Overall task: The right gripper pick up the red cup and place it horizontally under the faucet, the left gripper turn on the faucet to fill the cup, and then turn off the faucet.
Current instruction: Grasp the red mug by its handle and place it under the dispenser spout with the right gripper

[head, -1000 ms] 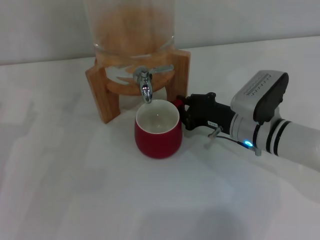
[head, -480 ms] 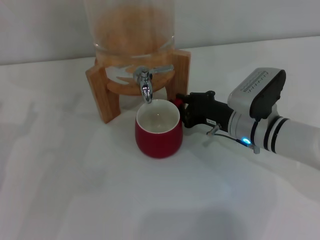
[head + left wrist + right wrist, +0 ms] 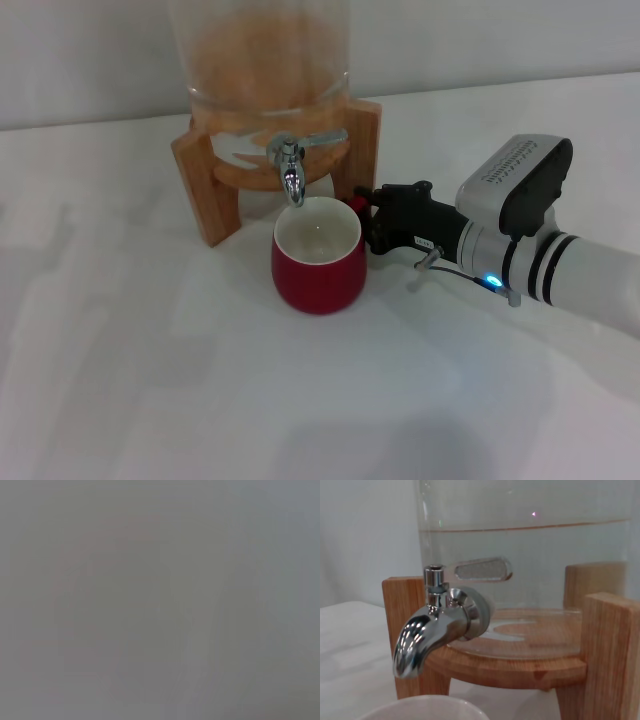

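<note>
My head view takes in the whole setup – one red cup, one faucet, one glass dispenser on one wooden stand, all on the white table. The cup stands upright on the table w/ its mouth right under the spout, just in front of the stand; it's squat, rounded, dark red outside, glossy white inside. My right end effector reaches in from the right at the cup's handle side, black fingers pressed to the bit of red handle that shows – whether they're clamped on it or just touching, I can't tell from here. My right wrist view gives what the head view can't: the faucet close up, shiny chrome, spout curving down, a flat lever lying sideways behind it, the water level line in the glass, and only the cup's white rim at the edge of the picture. My left wrist view is a plain grey blur – nothing readable, and my left end effector shows in no view.
</note>
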You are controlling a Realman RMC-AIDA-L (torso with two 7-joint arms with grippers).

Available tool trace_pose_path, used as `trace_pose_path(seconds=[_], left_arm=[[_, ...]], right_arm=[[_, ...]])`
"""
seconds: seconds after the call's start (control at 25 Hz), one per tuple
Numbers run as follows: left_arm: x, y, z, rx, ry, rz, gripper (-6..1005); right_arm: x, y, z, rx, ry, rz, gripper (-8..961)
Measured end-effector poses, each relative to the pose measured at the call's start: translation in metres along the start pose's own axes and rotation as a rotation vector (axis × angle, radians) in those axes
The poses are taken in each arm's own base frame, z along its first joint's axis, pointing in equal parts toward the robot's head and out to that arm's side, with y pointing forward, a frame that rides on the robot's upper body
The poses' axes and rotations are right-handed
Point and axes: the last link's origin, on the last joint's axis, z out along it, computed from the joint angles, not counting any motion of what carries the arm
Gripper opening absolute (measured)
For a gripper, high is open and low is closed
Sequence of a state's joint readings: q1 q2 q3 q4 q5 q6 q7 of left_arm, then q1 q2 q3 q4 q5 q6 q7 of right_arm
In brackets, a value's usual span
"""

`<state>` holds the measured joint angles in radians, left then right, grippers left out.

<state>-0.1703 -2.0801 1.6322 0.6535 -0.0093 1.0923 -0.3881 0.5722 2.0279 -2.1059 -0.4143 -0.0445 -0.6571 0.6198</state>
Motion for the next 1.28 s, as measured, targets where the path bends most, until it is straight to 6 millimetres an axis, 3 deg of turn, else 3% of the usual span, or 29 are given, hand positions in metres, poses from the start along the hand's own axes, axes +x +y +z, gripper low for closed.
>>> trace_pose_path(seconds=[1.28], left_arm=[[-0.0010, 0.0002, 0.0001, -0.002, -0.005, 0.001, 875]], right_arm=[[0.0089, -0.0013, -0.0079, 0.006, 0.011, 0.011, 195]])
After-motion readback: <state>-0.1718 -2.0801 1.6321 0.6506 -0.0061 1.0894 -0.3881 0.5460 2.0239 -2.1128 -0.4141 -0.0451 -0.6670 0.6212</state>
